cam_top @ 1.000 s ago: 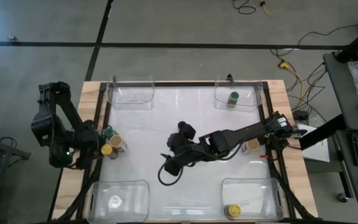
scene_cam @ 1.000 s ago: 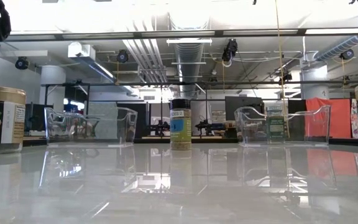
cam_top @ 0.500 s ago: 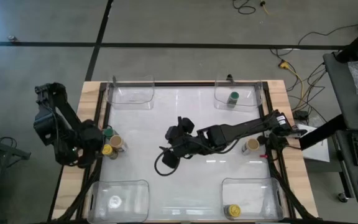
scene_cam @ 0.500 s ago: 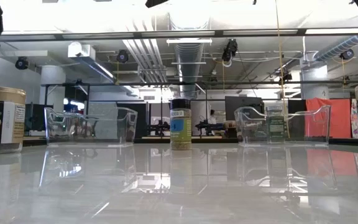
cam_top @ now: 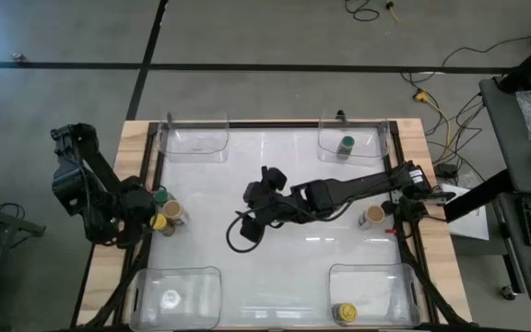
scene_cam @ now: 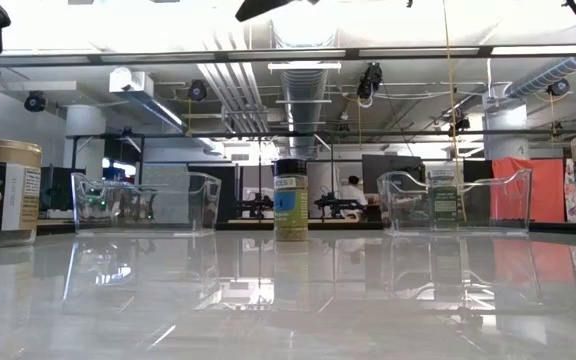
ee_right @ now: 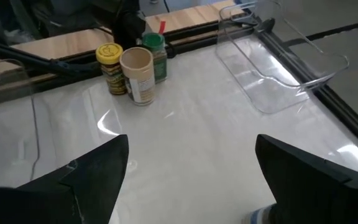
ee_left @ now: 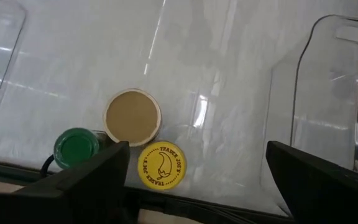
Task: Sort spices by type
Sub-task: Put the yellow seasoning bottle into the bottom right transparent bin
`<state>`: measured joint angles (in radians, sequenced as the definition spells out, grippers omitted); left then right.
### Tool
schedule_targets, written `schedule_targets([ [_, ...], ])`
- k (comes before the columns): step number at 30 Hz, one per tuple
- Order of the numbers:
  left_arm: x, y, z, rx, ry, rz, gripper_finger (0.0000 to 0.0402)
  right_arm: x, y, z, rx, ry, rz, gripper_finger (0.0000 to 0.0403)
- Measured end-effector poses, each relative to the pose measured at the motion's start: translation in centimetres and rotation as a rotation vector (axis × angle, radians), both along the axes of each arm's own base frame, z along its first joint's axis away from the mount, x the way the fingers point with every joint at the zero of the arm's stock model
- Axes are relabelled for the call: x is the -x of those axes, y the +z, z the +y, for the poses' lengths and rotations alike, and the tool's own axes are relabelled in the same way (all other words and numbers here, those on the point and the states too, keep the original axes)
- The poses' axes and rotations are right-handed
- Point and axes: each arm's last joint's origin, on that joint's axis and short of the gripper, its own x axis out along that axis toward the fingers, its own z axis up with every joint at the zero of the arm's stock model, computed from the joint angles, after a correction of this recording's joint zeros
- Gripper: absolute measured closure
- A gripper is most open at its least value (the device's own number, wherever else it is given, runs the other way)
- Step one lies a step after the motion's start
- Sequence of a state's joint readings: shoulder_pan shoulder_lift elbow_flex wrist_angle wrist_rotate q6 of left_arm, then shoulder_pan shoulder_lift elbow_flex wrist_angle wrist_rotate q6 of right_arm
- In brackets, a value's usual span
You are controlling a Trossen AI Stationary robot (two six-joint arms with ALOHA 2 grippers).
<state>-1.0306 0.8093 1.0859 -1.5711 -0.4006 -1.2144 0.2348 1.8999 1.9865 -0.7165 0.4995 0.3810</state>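
Left end effector (ee_left: 194, 171) fingers apart, holding nothing, hovering at the counter (cam_top: 275, 267) edge. Just ahead of it, a cluster of three spice jars: yellow-lid jar (ee_left: 161, 165), tan-lid jar (ee_left: 133, 116), green-lid jar (ee_left: 76, 147), packed close together. Right end effector (cam_top: 258, 198) mid-counter, fingers spread, empty, facing that cluster, well apart from it. Behind the right end effector near its arm base, a tan-lid jar (cam_top: 372, 216). Green-lid jar (cam_top: 346, 145) in a far clear tub (cam_top: 369, 148); yellow-lid jar (cam_top: 346, 314) in a near tub (cam_top: 385, 277).
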Motion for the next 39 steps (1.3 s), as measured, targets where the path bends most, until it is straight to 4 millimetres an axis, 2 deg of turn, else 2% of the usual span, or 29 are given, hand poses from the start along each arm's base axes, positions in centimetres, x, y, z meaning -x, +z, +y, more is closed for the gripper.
schedule_targets([
  [14,-0.3,-0.5,-0.8,-0.058,-0.109,0.068,0.0031,0.0,0.0,-0.1,-0.012,-0.011,-0.002,0.0060],
  [22,0.0,-2.0,-0.4,-0.074,-0.124,0.118,0.0031,0.2,0.0,0.7,-0.012,0.009,-0.001,0.0069],
  [30,0.2,-5.7,-0.4,-0.086,-0.054,0.220,0.0031,0.2,-0.2,0.9,-0.013,0.011,0.002,0.0060],
  [39,-0.2,-5.8,0.3,-0.014,0.189,0.205,0.0040,0.2,-0.2,0.7,-0.008,0.010,0.006,0.0067],
])
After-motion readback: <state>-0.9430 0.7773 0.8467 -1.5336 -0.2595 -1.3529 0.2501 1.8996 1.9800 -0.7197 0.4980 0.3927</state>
